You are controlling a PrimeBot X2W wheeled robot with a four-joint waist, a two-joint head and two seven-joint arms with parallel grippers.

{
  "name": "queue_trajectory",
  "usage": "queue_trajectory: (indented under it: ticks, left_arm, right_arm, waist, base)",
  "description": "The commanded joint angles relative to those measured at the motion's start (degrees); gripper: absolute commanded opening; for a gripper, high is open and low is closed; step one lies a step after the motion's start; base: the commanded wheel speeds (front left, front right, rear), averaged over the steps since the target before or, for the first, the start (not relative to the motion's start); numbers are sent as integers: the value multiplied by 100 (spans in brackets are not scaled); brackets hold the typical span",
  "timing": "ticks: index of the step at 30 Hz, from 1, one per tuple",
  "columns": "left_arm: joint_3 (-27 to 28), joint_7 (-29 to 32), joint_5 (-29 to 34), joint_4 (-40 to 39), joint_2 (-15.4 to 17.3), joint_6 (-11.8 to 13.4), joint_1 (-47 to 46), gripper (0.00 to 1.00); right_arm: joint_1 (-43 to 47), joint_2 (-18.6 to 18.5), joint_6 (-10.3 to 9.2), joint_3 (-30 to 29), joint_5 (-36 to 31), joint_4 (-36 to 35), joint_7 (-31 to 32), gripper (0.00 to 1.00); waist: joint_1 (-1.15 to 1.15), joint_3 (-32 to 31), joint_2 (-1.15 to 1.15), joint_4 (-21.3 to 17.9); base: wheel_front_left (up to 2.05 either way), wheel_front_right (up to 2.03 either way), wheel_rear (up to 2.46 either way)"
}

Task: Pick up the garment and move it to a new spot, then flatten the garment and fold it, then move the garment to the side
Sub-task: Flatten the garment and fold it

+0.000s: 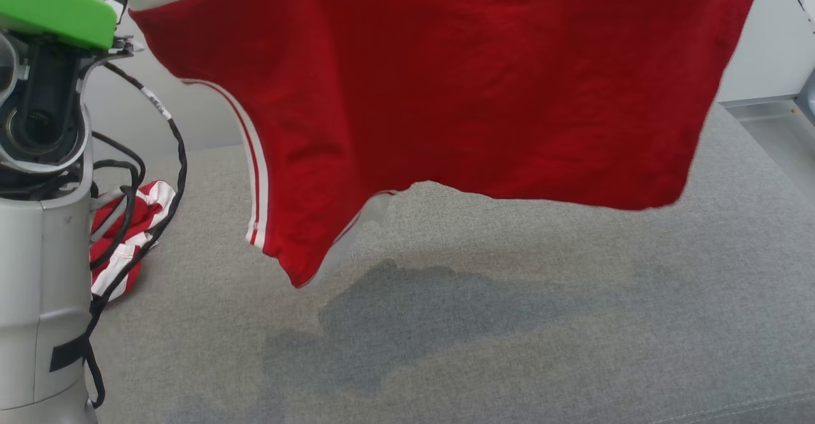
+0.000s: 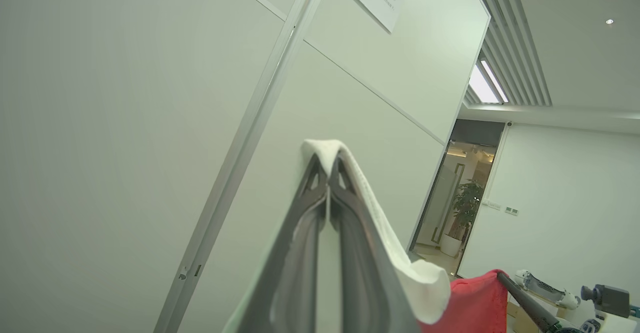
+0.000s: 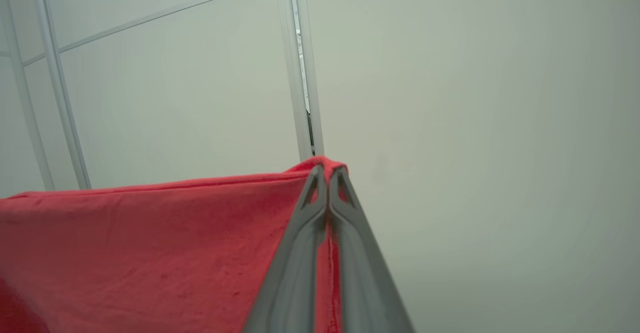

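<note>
Head view, and the red garment (image 1: 446, 80) is up in the air, spread wide across the top of the picture. Its lower edge hangs clear above the grey cloth-covered bench (image 1: 573, 322), with a dark shadow (image 1: 407, 322) on the cloth under it. White-striped trim runs down the sleeve edge on the left, and that sleeve droops lowest. Over to the left wrist view: the left hand (image 2: 328, 173) is clenched tight, fingertips pressed together. A white band of the garment is folded over the tips and pinched between them, trailing down beside the right-side finger to the red cloth at the bottom of that view. Right wrist view now: the right hand (image 3: 328, 173) is clenched as well, tips together on a red corner of the garment, the hem running taut from the grip to the left of that view. Both hands point up at pale wall panels (image 2: 125, 123). On the bench, at the left of the head view, a crumpled red-and-white striped cloth (image 1: 137, 220) lies just beside the pale left arm (image 1: 38, 271), partly behind its black cables (image 1: 178, 156).
</note>
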Motion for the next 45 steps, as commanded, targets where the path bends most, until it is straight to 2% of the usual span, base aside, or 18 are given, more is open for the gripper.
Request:
queue_trajectory:
  ticks: [1, 9, 12, 14, 16, 19, 24, 28, 32, 35, 37, 40, 45]
  left_arm:
    - [-85, 77, 85, 40, 74, 1, -175, 0]
    - [-319, 430, 80, 611, 34, 93, -540, 0]
    - [-356, 576, -9, 1047, -40, 152, -752, 0]
    - [-355, 619, 3, 1370, -72, 198, -1077, 0]
    - [-411, 586, 168, 1855, -103, 182, -1784, 0]
    - [-487, 360, 416, 2396, -175, 28, -2654, 0]
    - [-736, -558, 1091, 3338, -152, -566, -4151, 0]
    - [-913, -1580, 1480, 3899, -247, -1056, -5011, 0]
    - [-1102, -2371, 1630, 4252, -249, -1238, -5353, 0]
    - [-1227, -2605, 1418, 4082, -341, -1264, -5507, 0]
    - [-1403, -2649, 1183, 3881, -294, -1266, -5185, 0]
    - [-1559, -2665, 831, 3429, -71, -1262, -4659, 0]
    - [-1563, -2670, 268, 2435, 158, -1264, -3512, 0]
  right_arm:
    - [-52, -34, -8, -28, -37, -31, 57, 0]
    - [-129, 117, -8, -11, -239, 162, 383, 0]
    - [-292, 389, -7, -24, -329, 461, 599, 0]
    - [-573, 579, -7, -73, -440, 723, 765, 0]
    - [-1173, 914, -7, -173, -749, 1203, 895, 0]
    - [-1920, 1220, -7, -270, -1264, 1808, 769, 0]
    - [-3185, 1721, -6, -497, -2176, 2755, -135, 0]
    - [-3928, 1889, -7, -529, -3010, 3332, -1050, 0]
    - [-4413, 1942, -7, -795, -3762, 3759, -1358, 0]
    - [-4615, 1851, -7, -1456, -4343, 3231, -1376, 0]
    - [-4161, 2012, -7, -1903, -4705, 2946, -1361, 0]
    - [-3654, 2261, -5, -2311, -5142, 2606, -1364, 0]
    - [-2630, 2277, -8, -2631, -5433, 2079, -1369, 0]
  waist:
    - [0, -29, 0, -17]
    - [0, 189, 0, -45]
    - [0, 439, 0, -67]
    - [0, 782, 0, -70]
    - [0, 1540, 0, -88]
    - [0, 2339, 0, -112]
    - [0, 3358, 0, -194]
    - [0, 3966, 0, -196]
    - [0, 4463, 0, -126]
    - [0, 4898, 0, -8]
    - [0, 5085, 0, 56]
    - [0, 5183, 0, 108]
    - [0, 5015, 0, 271]
  base:
    - [0, 0, 0]
    - [0, 0, 0]
    - [0, 0, 0]
    - [0, 0, 0]
    - [0, 0, 0]
    - [0, 0, 0]
    - [0, 0, 0]
    - [0, 0, 0]
    - [0, 0, 0]
    - [0, 0, 0]
    - [0, 0, 0]
    - [0, 0, 0]
    - [0, 0, 0]
